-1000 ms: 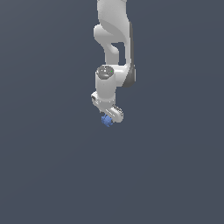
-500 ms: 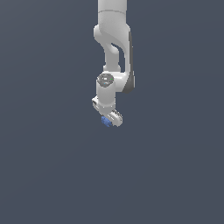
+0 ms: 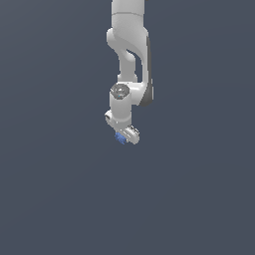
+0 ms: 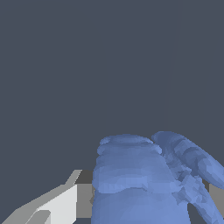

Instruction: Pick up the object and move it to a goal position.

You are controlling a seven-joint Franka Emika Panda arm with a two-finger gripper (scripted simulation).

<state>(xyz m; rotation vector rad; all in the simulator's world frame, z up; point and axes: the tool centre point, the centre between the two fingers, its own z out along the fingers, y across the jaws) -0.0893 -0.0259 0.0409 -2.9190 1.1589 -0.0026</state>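
Observation:
The object (image 3: 120, 138) is a small bright-blue lumpy blob, held at the tip of the white arm in the exterior view. My gripper (image 3: 123, 137) is shut on it and hangs above the dark grey floor. In the wrist view the object (image 4: 144, 179) fills the lower middle as ridged blue lobes, with one white finger (image 4: 61, 205) beside it. The other finger is mostly hidden behind the object.
A plain dark grey surface (image 3: 60, 199) surrounds the arm on all sides. The white arm links (image 3: 128, 55) rise from the gripper to the top edge of the exterior view.
The arm has come down a little toward the object. The grip on the object is new.

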